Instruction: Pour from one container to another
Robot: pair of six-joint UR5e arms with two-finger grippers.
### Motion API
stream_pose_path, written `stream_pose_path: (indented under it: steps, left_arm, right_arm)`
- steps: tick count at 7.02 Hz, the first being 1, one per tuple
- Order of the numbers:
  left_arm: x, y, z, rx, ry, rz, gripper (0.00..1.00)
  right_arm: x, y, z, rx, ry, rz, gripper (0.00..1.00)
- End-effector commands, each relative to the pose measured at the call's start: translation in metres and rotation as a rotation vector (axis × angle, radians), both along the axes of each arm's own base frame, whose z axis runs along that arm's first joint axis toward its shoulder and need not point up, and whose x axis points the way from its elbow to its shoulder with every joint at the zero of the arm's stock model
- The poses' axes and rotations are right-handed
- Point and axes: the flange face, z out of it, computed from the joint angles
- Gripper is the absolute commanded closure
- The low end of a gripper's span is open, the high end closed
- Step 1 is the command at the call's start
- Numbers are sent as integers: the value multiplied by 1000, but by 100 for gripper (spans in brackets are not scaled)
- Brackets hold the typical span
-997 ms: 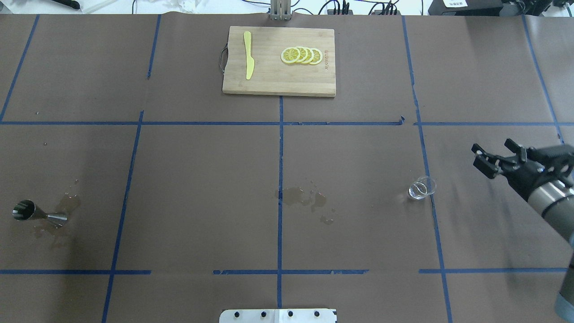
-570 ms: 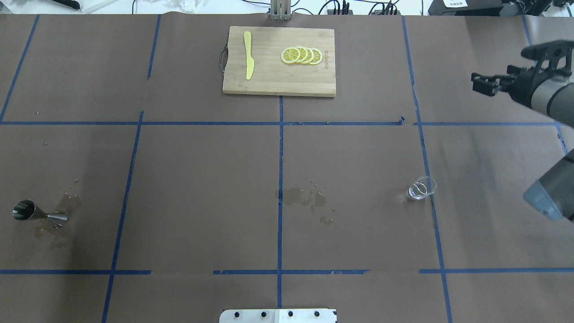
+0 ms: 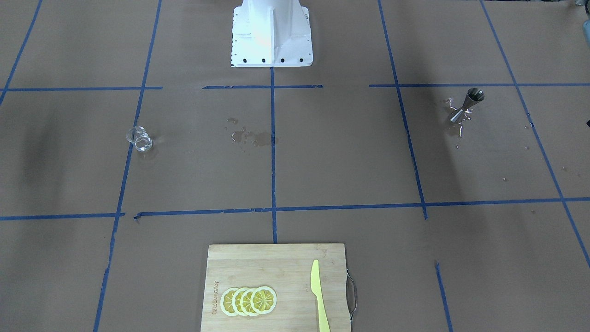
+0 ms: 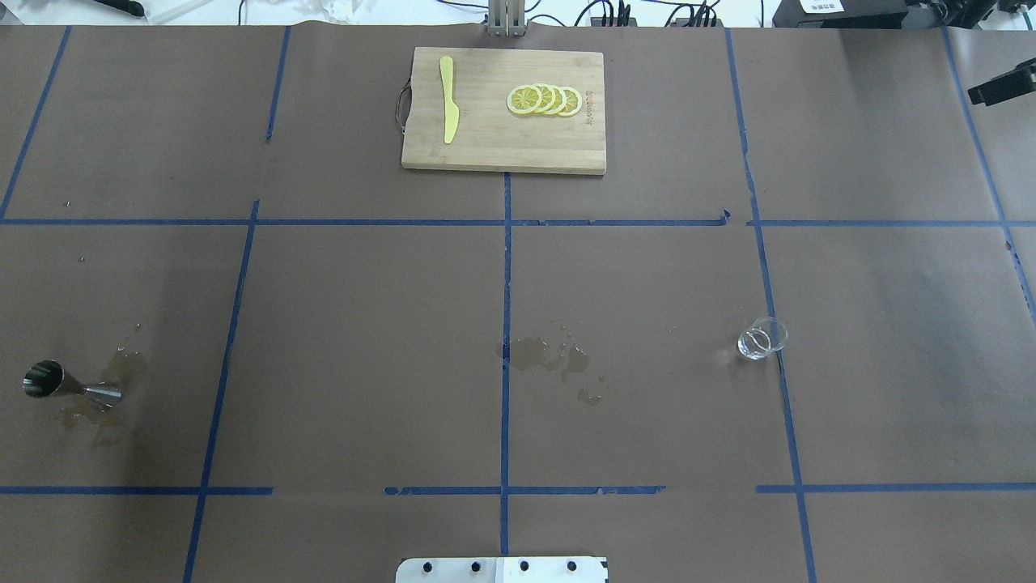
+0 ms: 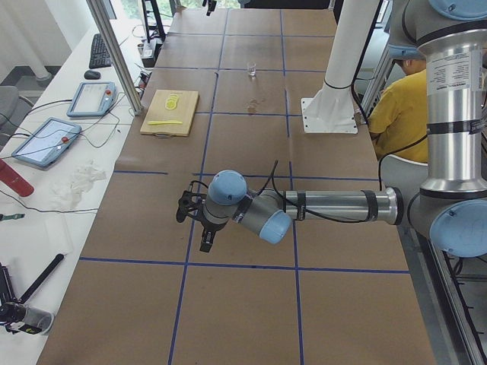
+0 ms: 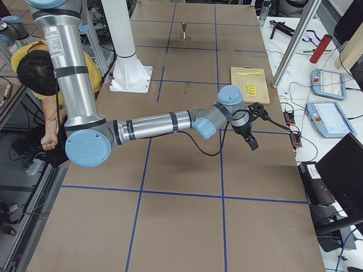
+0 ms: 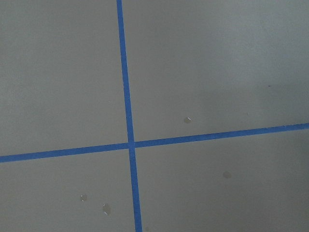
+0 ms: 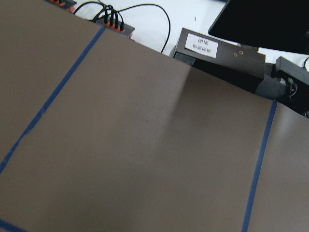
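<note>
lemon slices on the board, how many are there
4 lemon slices, overlapping in one row on the cutting board, right of the yellow knife in the overhead view; more could hide underneath.

**What the views withhold**

You see the left gripper (image 5: 193, 227) only from the table's end, so the spacing of its jaws cannot be read. Its wrist camera shows no finger. Of the right gripper (image 6: 256, 126), the overhead view shows just one black tip at the right edge, with the rest cut off, so whether it is parted or closed cannot be told. The cup (image 5: 251, 69) and jigger (image 6: 184, 29) are mere specks in the side views, and nowhere can you tell whether either holds liquid. The front view's lower edge crops the board (image 3: 276, 263) and the knife (image 3: 316, 286). The overhead view's lower edge crops the base plate (image 4: 502, 570). An arm hides part of the person (image 5: 403, 106).
</note>
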Motion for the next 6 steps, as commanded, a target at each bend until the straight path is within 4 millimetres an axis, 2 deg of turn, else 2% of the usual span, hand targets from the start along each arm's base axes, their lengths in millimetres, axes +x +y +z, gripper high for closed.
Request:
stream_pose_path:
  steps: [1,2,3,5,6]
  left_arm:
    - [9,3,-1,-56,59,54,0]
    - [11,4,2,-101,57,64,0]
    - [10,5,-2,-106,44,92,0]
    - [8,4,-2,-94,4,161,0]
    - [6,4,-13,-96,-25,155,0]
  right_arm:
    - [40,15,10,-163,-136,-130,0]
    - [38,21,2,-213,-164,-139,0]
    - [33,26,-11,-239,-163,-147,0]
    - [39,30,-7,-249,-156,-135,0]
    - [42,49,13,-269,-144,-128,0]
